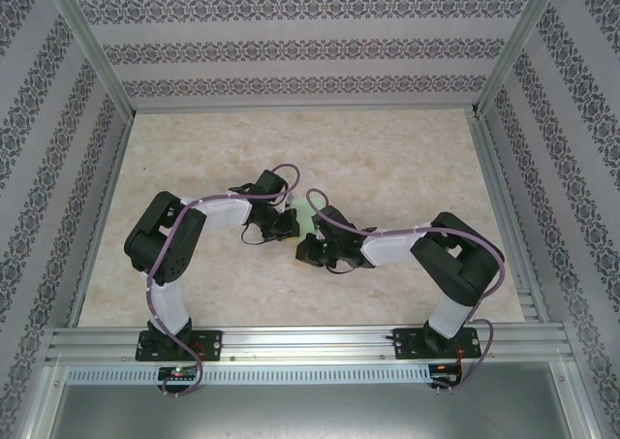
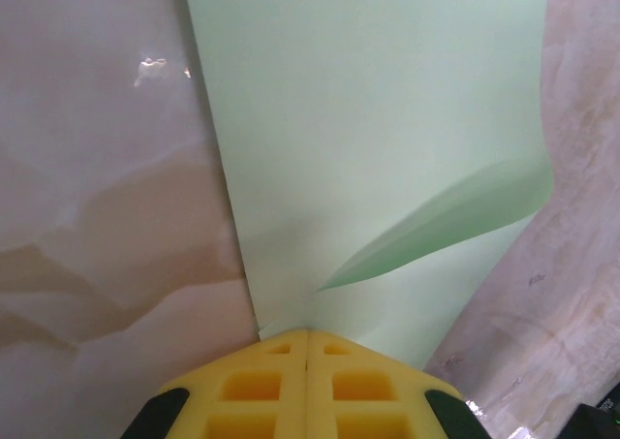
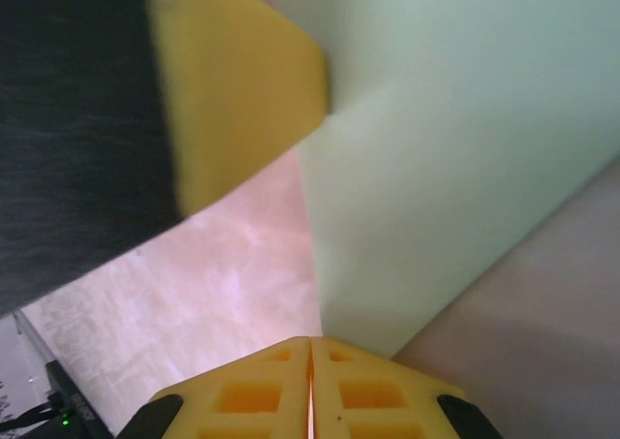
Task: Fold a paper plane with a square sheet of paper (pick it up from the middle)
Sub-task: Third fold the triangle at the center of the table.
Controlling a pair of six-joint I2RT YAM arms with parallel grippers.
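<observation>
A: Item 1, paper. Loc?
B: Square sheet of paper (image 1: 308,216), pale green, unmarked. In top view it's showing as a small patch at the middle of the table (image 1: 407,158), between the two wrists.
A: Axis, heading?
B: In L wrist view it's running lengthwise straight away from the fingers toward frame top, its near end narrowing into them. A soft curl is lifting along its right edge. In R wrist view it's fanning up and to the right from the pads. Flat on the marble or raised off it: can't tell.
A: Item 2, left gripper (image 2: 308,336)?
B: Yellow pads pressing together, nipping the sheet's near end.
A: Item 3, right gripper (image 3: 311,342)?
B: Also pressed together, pinching a sheet edge. The left gripper's yellow finger is sitting up-left in that view, touching the sheet.
</observation>
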